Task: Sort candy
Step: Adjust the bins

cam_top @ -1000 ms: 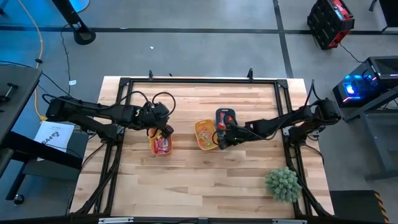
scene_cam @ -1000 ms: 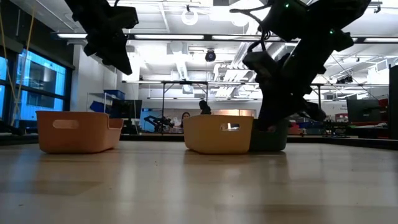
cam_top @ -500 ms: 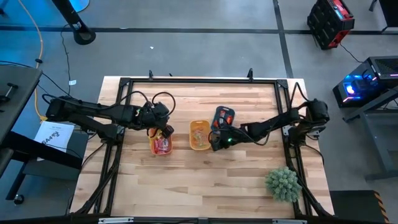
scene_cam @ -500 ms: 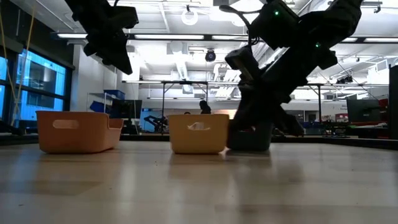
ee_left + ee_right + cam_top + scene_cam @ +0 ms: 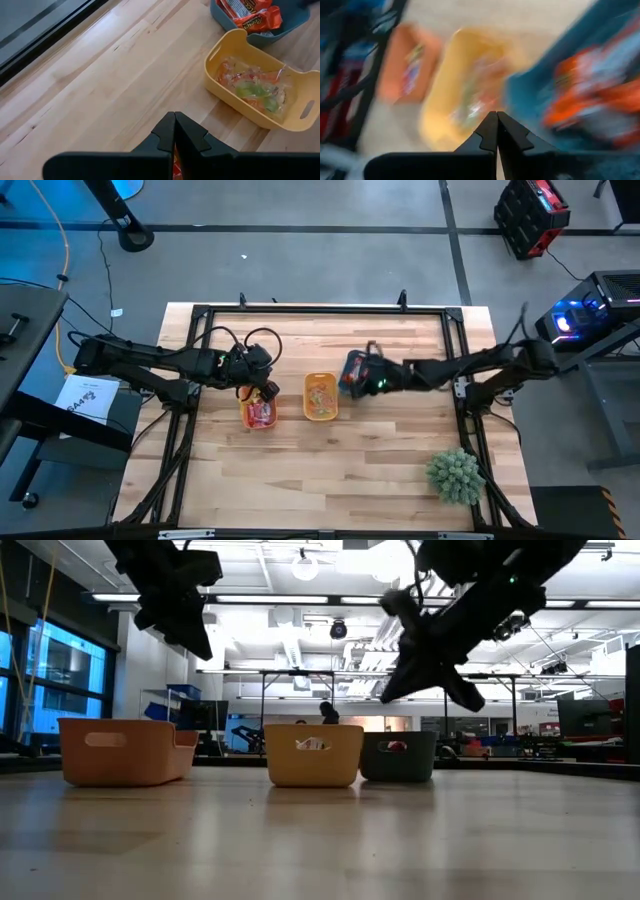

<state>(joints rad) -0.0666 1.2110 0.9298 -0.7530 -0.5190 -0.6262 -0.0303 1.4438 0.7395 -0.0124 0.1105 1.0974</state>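
Three small trays stand in a row on the wooden table: an orange tray [image 5: 247, 418], a yellow tray [image 5: 309, 412] and a teal tray [image 5: 350, 361]. Candy lies in each: red and pink wrappers in the orange tray [image 5: 261, 413], clear, green and orange ones in the yellow tray [image 5: 252, 89], orange packets in the teal tray [image 5: 252, 17]. My left gripper [image 5: 264, 388] hovers shut above the orange tray. My right gripper [image 5: 352, 377] is shut and held in the air over the teal tray's left end [image 5: 395, 685], clear of all trays. The right wrist view is blurred.
A spiky green plant ball [image 5: 455, 475] sits at the table's near right corner. Black frame rails [image 5: 320, 310] run along the table's far, left and right edges. Bare wood [image 5: 330, 470] lies between the trays and the near edge.
My right gripper, low beside the yellow tray, pushed it toward the table's left. The gripper then rose and swung toward the far edge, ending above the teal tray. The yellow tray still stands right beside the teal one, squarer to the table.
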